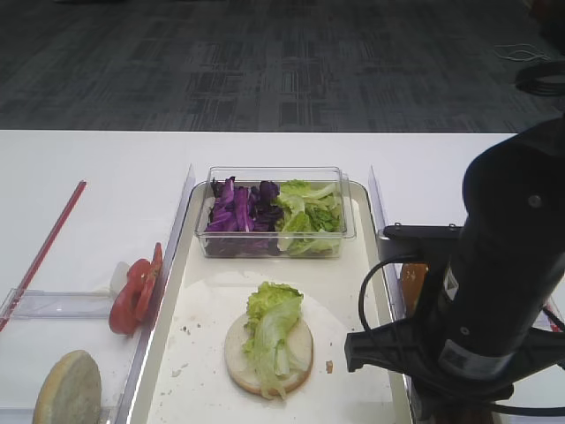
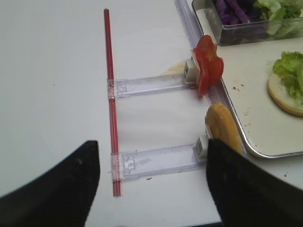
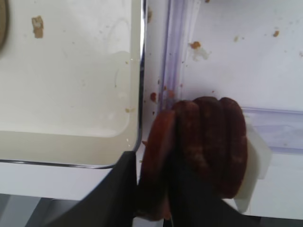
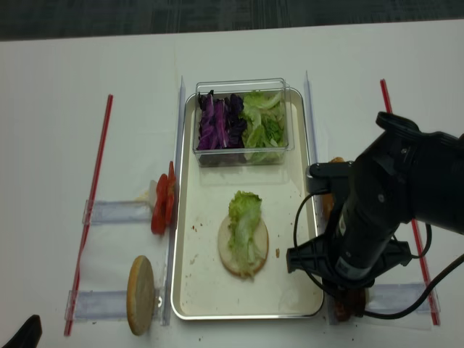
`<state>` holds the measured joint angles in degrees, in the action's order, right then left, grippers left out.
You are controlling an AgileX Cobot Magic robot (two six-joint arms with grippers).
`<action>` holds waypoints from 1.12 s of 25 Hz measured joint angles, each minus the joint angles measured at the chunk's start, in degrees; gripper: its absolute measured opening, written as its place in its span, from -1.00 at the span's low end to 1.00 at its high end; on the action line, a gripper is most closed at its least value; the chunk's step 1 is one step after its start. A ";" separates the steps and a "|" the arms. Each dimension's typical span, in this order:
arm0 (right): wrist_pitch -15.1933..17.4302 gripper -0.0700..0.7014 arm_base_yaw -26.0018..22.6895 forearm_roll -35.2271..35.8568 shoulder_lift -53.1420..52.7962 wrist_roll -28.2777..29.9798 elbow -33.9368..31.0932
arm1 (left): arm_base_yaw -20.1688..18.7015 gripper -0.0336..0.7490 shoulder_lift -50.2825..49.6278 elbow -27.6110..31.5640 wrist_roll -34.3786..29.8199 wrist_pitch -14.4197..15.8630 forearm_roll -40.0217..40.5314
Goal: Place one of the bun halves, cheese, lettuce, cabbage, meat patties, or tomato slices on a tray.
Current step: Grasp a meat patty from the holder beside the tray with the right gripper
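Observation:
In the right wrist view my right gripper [image 3: 156, 182] is shut on the leftmost of several meat patties [image 3: 208, 142], which stand on edge in a clear holder just right of the tray [image 3: 71, 85]. One dark finger presses each face of that patty. On the tray [image 1: 353, 291] lies a pale bun half [image 1: 300, 349] topped with lettuce [image 1: 272, 318]. A golden bun half [image 2: 222, 127] and tomato slices [image 2: 208, 66] stand in holders left of the tray. My left gripper [image 2: 151, 189] hangs open over bare table with nothing between its fingers. Cheese is not clearly visible.
A clear tub [image 1: 274, 247] at the tray's far end holds purple cabbage [image 1: 238, 208] and green lettuce [image 1: 309, 212]. A red rod [image 2: 109, 94] crosses two clear holders [image 2: 156, 158] on the left. Another red rod [image 4: 406, 210] lies on the right. The right arm [image 1: 503, 274] hides the patties from above.

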<state>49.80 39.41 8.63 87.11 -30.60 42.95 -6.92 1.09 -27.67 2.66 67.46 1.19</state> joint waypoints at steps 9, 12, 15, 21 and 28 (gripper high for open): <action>0.32 -0.56 0.00 -0.57 0.00 -0.08 0.00 | 0.00 0.25 0.00 0.00 0.00 0.00 0.00; 0.32 -0.56 0.00 -0.57 0.00 -0.08 0.00 | 0.00 0.25 0.00 0.00 0.00 0.00 0.00; 0.42 -0.56 0.00 -0.44 0.00 -0.08 0.00 | 0.00 0.25 0.00 0.00 0.00 0.00 0.00; 1.22 -0.56 0.00 -0.22 0.00 -0.08 0.00 | 0.00 0.25 0.00 0.00 0.00 0.00 0.00; 3.84 -0.56 0.00 -0.11 -2.33 -0.22 1.83 | 0.00 0.25 0.00 0.00 0.00 0.00 0.00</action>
<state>53.64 39.41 8.52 84.77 -30.83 44.78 -6.92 1.09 -27.67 2.66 67.46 1.19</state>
